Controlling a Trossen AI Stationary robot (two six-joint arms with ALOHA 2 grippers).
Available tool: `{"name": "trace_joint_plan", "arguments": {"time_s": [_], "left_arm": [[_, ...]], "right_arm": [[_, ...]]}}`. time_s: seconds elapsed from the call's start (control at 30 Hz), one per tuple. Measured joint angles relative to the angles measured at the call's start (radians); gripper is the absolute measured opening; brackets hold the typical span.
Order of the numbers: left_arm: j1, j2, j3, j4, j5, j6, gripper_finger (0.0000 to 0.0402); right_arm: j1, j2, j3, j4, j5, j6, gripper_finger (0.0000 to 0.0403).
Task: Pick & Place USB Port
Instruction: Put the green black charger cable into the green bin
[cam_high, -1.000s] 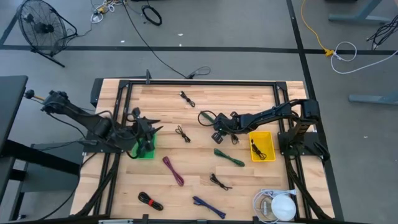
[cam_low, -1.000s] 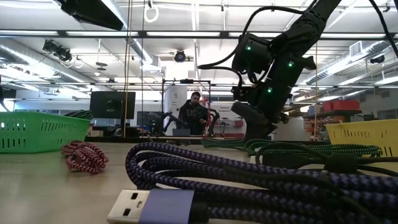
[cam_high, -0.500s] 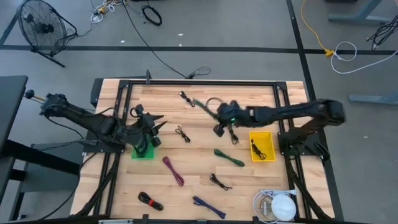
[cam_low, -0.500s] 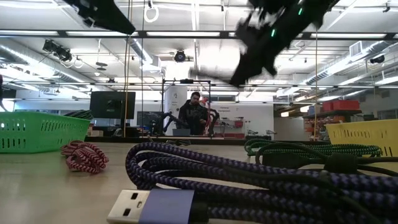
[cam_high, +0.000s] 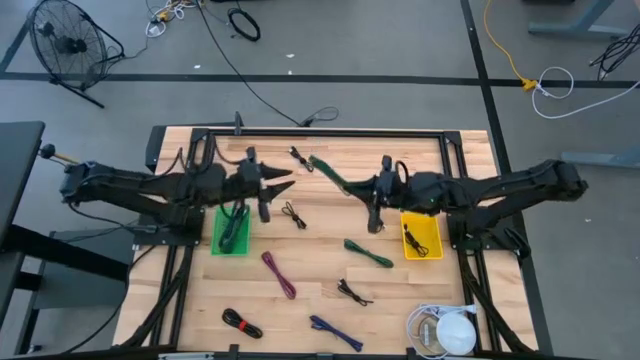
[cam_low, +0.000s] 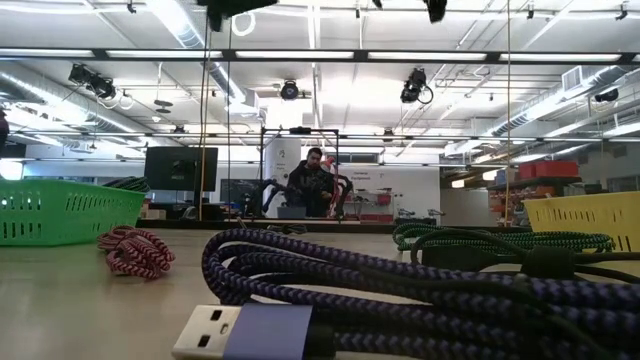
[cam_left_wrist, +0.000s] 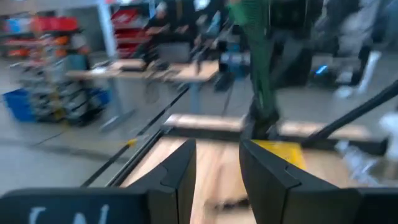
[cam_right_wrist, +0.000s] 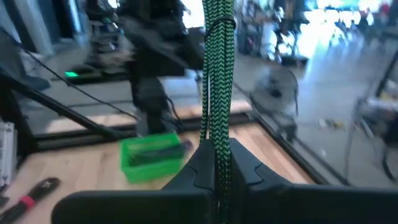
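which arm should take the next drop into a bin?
Left, probably, after a handover from the right. The right gripper is shut on a green cable, lifted over the table's middle, with the yellow bin just beside it. The left gripper is open and holds nothing, above the green bin.

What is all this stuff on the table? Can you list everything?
green bin: one, green, left side, dark cable inside
yellow bin: one, yellow, right side, black cable inside
black cables: three, black, scattered
table cable: one, green, beside yellow bin
maroon cable: one, centre
red-black cable: one, front
purple cable: one, front
white cable: one, front right
held cable: one, green, lifted
left gripper: open, above table
right gripper: gripping held cable
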Motion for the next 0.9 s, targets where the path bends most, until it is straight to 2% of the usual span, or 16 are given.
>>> {"name": "trace_joint_plan", "arguments": {"time_s": [0.17,0.3,0.53,0.9], "left_arm": [[0.086,0.097,0.0,0.225,0.245,-0.052,0.0126],[0.111,0.173,0.0,0.387,0.369,-0.082,0.0126],[0.121,0.268,0.0,0.543,0.409,-0.097,0.0126],[0.121,0.292,0.0,0.61,0.419,-0.097,0.0126]], "right_arm": [[0.048,0.016,0.0,0.098,0.029,-0.059,0.0008],[0.063,0.042,-0.001,0.123,0.08,-0.083,0.0008],[0.061,0.095,-0.001,0.177,0.085,-0.09,0.0008],[0.04,0.164,-0.001,0.234,0.112,-0.084,0.0008]]}}
